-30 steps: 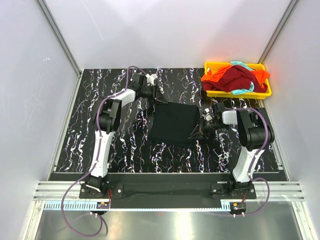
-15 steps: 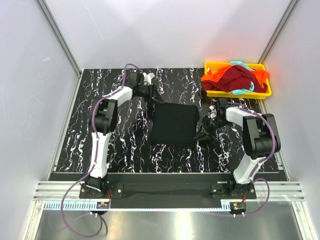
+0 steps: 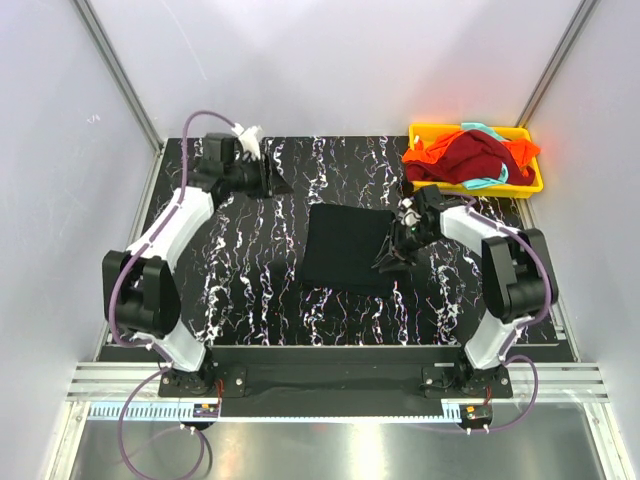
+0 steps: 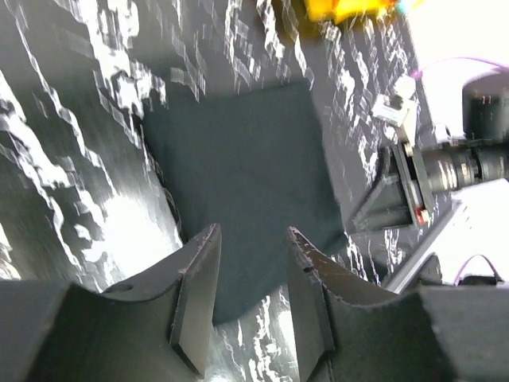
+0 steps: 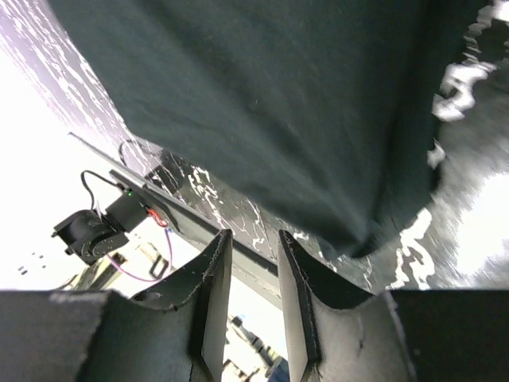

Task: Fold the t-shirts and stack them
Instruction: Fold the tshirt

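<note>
A folded black t-shirt (image 3: 346, 248) lies flat in the middle of the table, and it also shows in the left wrist view (image 4: 238, 159) and the right wrist view (image 5: 262, 95). My left gripper (image 3: 278, 184) hovers over the far left of the table, well clear of the black t-shirt, open and empty (image 4: 253, 235). My right gripper (image 3: 385, 260) sits at the shirt's right edge, jaws apart with nothing between them (image 5: 252, 236). The dark red t-shirt (image 3: 470, 155), orange t-shirt (image 3: 425, 153) and teal t-shirt (image 3: 484, 183) lie bunched in the yellow tray (image 3: 440, 127).
The yellow tray stands at the far right corner of the black marbled table (image 3: 230, 270). White walls and metal posts enclose the table on three sides. The right arm's wrist (image 4: 445, 167) shows at the right of the left wrist view.
My left arm has swung from the shirt's far edge out to the far left. My right gripper has opened at the shirt's right edge and let the fabric go.
</note>
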`<action>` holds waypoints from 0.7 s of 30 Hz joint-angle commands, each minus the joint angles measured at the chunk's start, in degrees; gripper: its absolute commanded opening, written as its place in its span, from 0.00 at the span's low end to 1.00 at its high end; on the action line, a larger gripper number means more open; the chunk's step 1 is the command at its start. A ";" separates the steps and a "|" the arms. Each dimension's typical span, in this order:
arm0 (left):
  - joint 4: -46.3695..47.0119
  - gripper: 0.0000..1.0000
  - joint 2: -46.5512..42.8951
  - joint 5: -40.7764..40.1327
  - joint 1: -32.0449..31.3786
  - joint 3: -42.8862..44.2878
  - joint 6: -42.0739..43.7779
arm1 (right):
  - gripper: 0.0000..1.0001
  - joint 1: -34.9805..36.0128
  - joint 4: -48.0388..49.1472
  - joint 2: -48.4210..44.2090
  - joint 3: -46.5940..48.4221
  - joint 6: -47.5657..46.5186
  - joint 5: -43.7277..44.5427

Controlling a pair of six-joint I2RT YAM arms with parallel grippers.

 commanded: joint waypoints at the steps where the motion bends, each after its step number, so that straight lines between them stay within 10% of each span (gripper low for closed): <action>1: 0.15 0.41 -3.20 -1.65 -0.33 -6.87 -2.41 | 0.36 1.04 4.09 3.41 -0.97 3.33 -1.12; 12: 0.86 0.41 -17.19 -1.12 -0.69 -22.69 -4.36 | 0.41 0.25 2.70 -0.36 -11.00 1.49 13.80; 21: 0.60 0.42 -19.14 -1.29 -0.95 -25.96 -4.36 | 0.45 0.34 -6.09 8.86 4.89 -2.46 26.65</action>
